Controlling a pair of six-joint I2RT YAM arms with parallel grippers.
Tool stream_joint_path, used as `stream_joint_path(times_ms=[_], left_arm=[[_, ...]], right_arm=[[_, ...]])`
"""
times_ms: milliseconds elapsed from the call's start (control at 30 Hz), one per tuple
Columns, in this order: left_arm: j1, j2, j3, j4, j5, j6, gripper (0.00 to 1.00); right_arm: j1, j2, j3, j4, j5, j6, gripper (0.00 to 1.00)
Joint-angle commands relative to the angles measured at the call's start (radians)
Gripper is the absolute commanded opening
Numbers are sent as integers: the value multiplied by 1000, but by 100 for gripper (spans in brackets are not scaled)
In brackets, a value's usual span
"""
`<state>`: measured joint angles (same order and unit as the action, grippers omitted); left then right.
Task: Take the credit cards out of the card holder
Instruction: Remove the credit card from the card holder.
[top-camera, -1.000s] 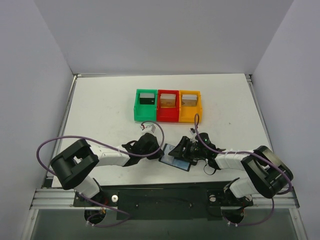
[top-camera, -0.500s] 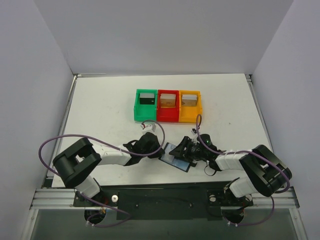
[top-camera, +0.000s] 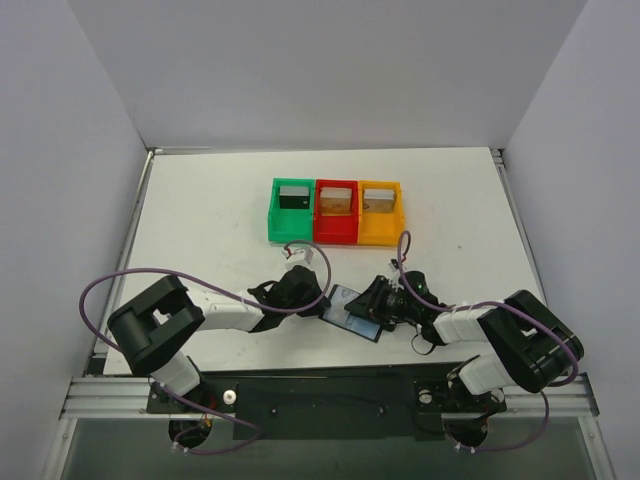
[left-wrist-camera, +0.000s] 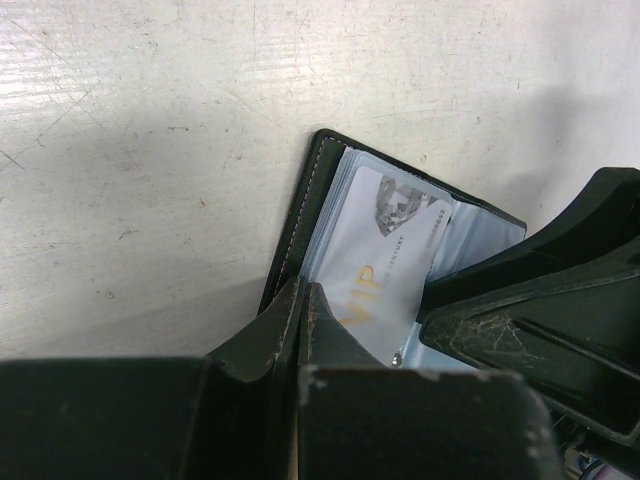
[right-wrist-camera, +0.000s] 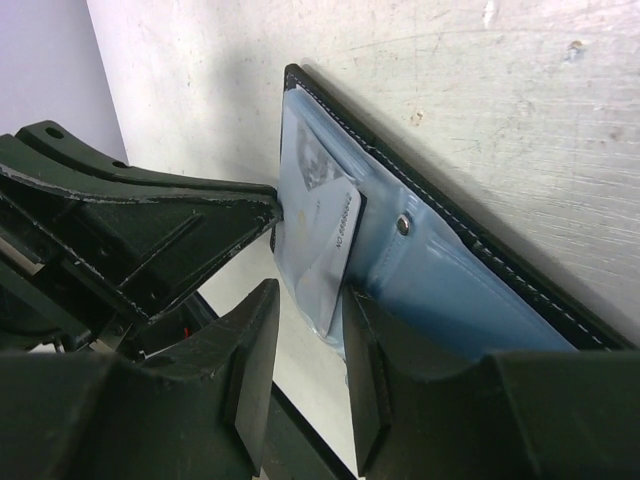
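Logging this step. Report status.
Left gripper shut, tip pressing the card holder. Right gripper slightly open, astride the white card's corner. Card partly out. Nothing blocking.

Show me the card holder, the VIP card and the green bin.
card holder (left-wrist-camera: 305, 215), left wrist view, on its black stitched edge.
VIP card (left-wrist-camera: 385, 262), left wrist view, on the card's pale face.
green bin (top-camera: 290, 233), top external view, on its front wall.
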<state>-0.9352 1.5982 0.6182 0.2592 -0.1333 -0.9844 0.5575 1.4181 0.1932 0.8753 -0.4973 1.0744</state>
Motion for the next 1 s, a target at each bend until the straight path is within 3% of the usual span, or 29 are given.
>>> stream_joint_path(times_ms=[0,267,500,733,900,967], left_arm=[[-33,54,-23,-118,37,9,0],[-36,74,-15,-121,47,7,0],[-36,88,-9,-124,58,7,0],[-36,45,-17,-135,60,4,26],[-36,-70,-44,-144,41,6,32],[-36,-101,-60,-149,38,7,33]], right_arm=[[-4,-21,0,113,11,7,26],[-13,-33,-11,171,11,25,24],[-16,-61,-12,165,2,27,40],[-19,-79,11,61,2,-27,42],[-19,-143,52,-192,29,-135,42],[-21,-162,55,-219,36,-165,42]])
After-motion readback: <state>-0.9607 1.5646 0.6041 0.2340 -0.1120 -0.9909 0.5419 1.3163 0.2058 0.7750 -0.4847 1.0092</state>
